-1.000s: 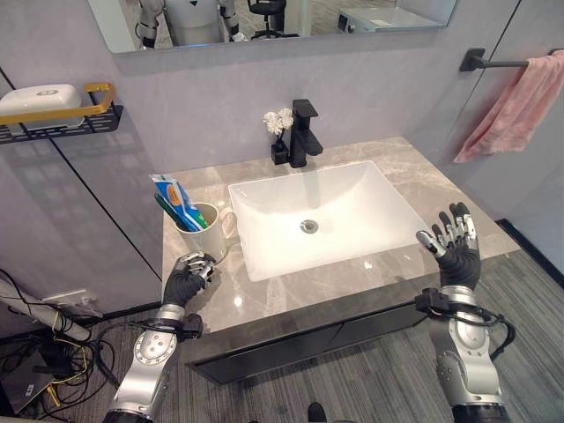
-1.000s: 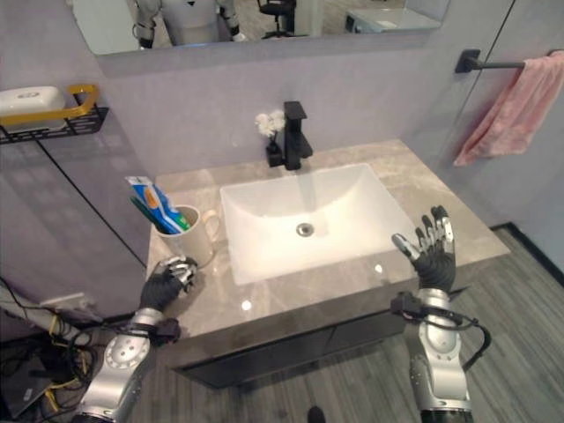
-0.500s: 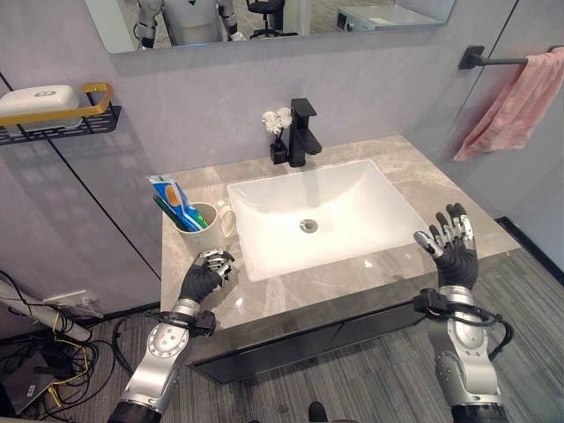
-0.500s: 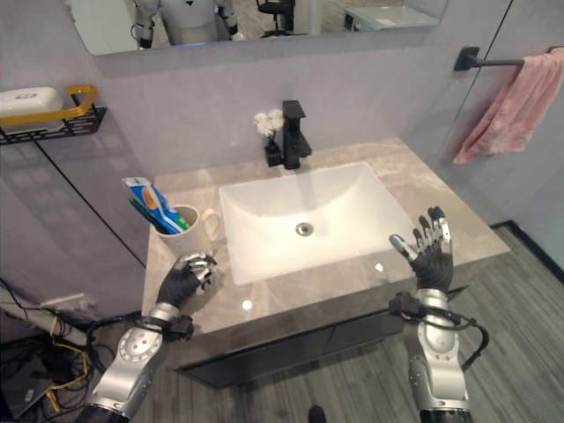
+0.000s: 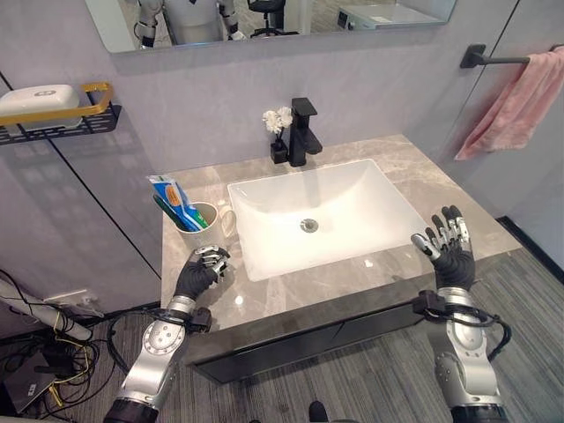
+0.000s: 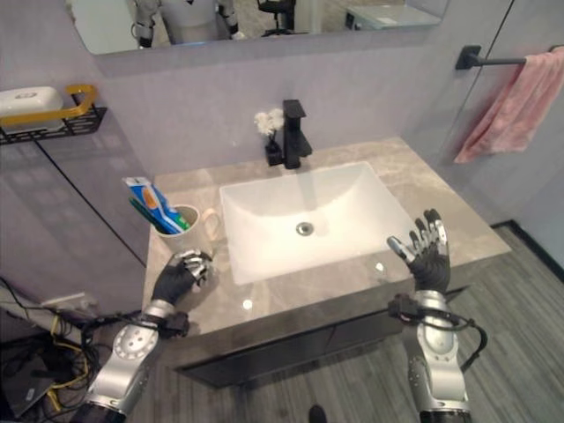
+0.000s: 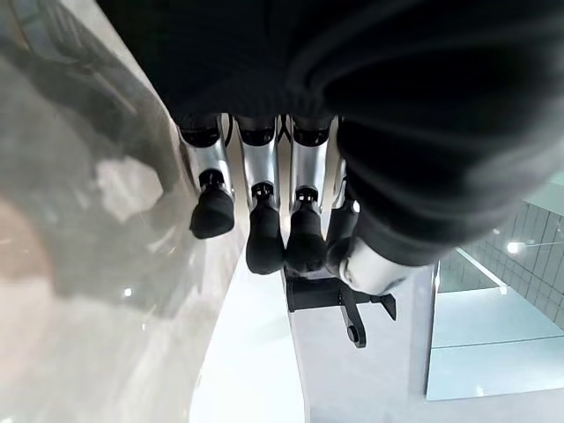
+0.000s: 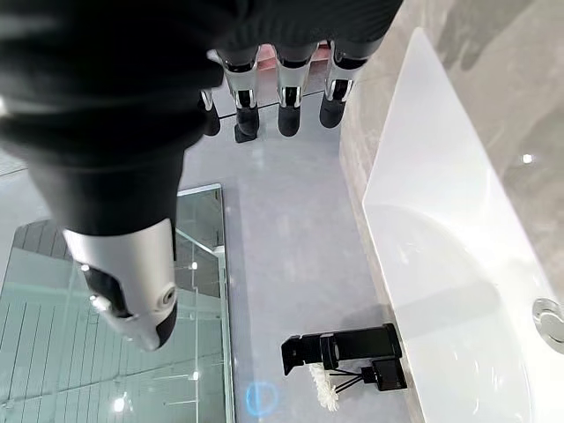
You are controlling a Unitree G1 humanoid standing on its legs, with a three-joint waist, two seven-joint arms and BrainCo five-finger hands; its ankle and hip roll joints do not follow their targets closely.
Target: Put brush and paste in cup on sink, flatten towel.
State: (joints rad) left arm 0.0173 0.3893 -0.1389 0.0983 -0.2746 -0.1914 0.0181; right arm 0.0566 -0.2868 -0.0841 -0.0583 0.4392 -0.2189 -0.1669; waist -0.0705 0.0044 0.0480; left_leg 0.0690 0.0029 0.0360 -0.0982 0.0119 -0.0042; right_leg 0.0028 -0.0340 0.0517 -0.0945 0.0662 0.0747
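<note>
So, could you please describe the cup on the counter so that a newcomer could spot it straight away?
Start at the white sink basin sunk in the grey marble counter. Just beside the basin's left edge stands a cream cup with a handle. It is the one vessel there, with a blue toothpaste tube and a green toothbrush sticking out.

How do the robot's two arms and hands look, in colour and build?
Both arms are silver-grey metal. The left hand and the right hand have dark ribbed covers over back and wrist, and silver fingers with dark tips.
</note>
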